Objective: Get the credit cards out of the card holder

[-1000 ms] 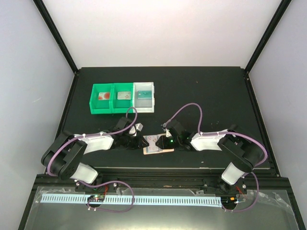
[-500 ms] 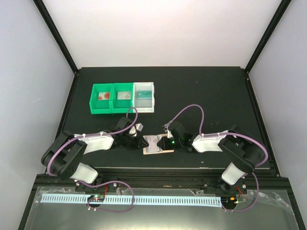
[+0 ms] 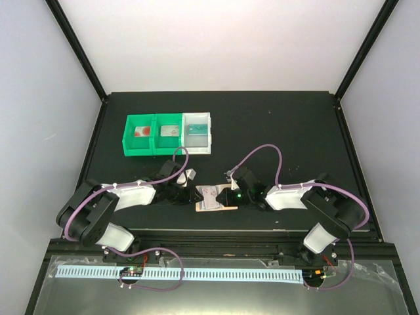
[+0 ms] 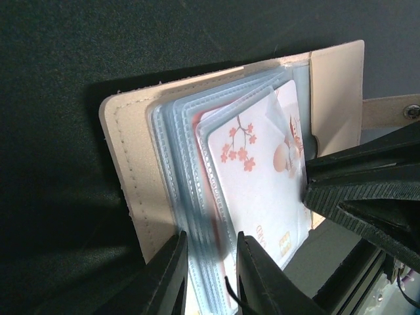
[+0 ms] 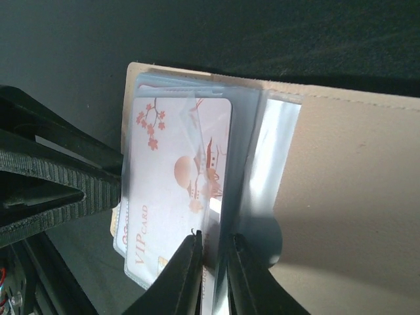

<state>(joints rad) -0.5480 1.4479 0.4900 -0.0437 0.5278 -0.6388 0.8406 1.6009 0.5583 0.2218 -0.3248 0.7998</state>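
Note:
The tan card holder (image 3: 215, 207) lies open near the table's front edge, between both grippers. In the left wrist view its tan cover (image 4: 121, 151) carries a fan of blue-grey sleeves. My left gripper (image 4: 211, 239) is partly open around the edge of that sleeve stack. On top lies a white credit card (image 5: 170, 190) with pink blossoms and "VIP CARD" print, also seen as the top card (image 4: 256, 170). My right gripper (image 5: 214, 237) is partly open around that card's near edge. In the top view the left gripper (image 3: 195, 195) and right gripper (image 3: 225, 195) face each other over the holder.
Two green bins (image 3: 141, 146) and a white bin (image 3: 198, 148) stand in a row at the back left, each with a card inside. Purple cables loop above both wrists. The table's front edge runs just below the card holder.
My right gripper's jaws have narrowed around the card's edge and the right arm has drawn slightly to the right. The left arm and the card holder have stayed put.

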